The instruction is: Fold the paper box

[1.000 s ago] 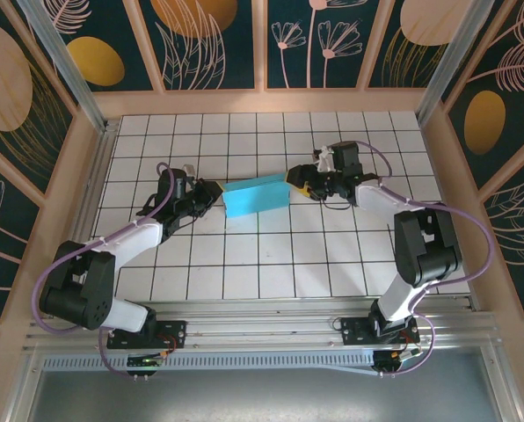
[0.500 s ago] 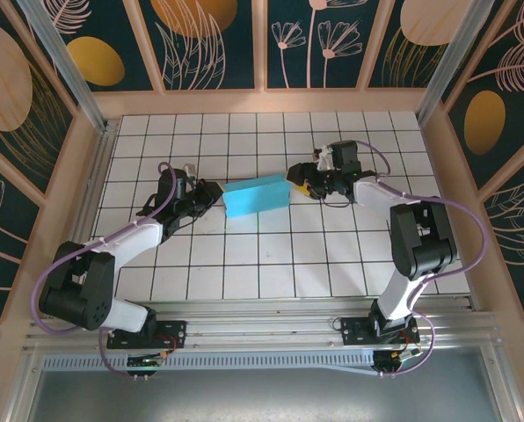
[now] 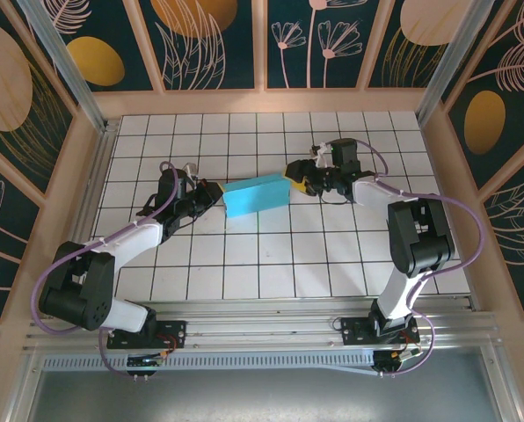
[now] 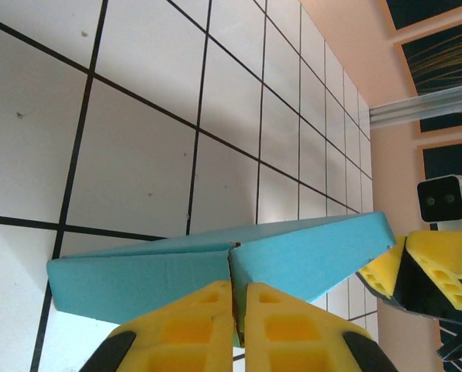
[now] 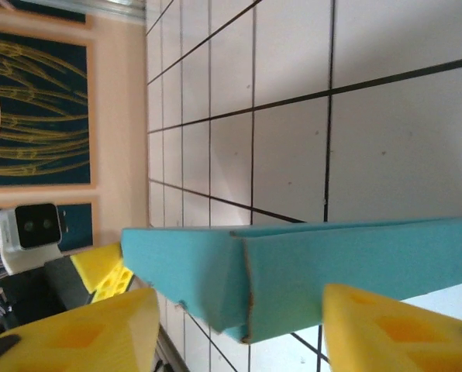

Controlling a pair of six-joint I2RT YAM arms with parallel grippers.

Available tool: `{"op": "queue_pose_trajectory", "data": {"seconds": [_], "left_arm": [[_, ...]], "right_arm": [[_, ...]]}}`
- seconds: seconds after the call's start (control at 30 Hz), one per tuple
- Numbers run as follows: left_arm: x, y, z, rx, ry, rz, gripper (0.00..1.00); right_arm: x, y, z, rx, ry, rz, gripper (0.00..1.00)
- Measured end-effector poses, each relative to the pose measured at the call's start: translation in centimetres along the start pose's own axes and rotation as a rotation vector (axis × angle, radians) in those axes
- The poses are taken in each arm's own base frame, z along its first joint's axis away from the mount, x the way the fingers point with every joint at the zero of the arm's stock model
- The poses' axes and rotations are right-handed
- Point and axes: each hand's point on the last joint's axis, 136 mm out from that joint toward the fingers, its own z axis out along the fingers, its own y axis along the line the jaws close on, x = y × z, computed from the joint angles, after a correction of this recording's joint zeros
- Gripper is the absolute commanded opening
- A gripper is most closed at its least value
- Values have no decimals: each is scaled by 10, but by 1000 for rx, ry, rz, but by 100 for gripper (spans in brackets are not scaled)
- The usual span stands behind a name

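The paper box is a turquoise folded shape lying on the white tiled table, near its middle. My left gripper is at the box's left end. In the left wrist view its yellow fingers are shut on a thin card edge of the paper box. My right gripper is at the box's right end with its jaws apart. In the right wrist view the paper box sits ahead of the gap, and the right gripper touches nothing.
Raised wooden walls frame the table on three sides. A metal rail runs along the near edge by the arm bases. Bare tiles lie in front of and behind the box.
The right arm has drawn its forearm in and its gripper has shifted slightly left and away, staying open. The left gripper and the box have not moved.
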Motion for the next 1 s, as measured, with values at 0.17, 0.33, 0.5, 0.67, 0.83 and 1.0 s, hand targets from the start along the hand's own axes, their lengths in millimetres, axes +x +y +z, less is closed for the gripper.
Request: {"op": "queue_pose_trajectory", "data": {"seconds": [0.17, 0.33, 0.5, 0.67, 0.83, 1.0], "left_arm": [[1, -1, 0, 0, 1, 6, 7], [18, -6, -4, 6, 24, 27, 10], [72, 3, -18, -20, 129, 47, 27], [122, 74, -40, -232, 239, -31, 42], [115, 70, -49, -224, 194, -25, 51], [116, 73, -31, -214, 205, -41, 59]], "right_arm": [[1, -9, 0, 32, -4, -23, 31], [25, -14, -20, 67, -39, -64, 33], [80, -36, -49, 165, -33, -41, 44], [124, -68, -71, 299, 12, 34, 55], [116, -48, -83, 272, -54, -20, 61], [114, -68, -61, 299, -3, 1, 59]]}}
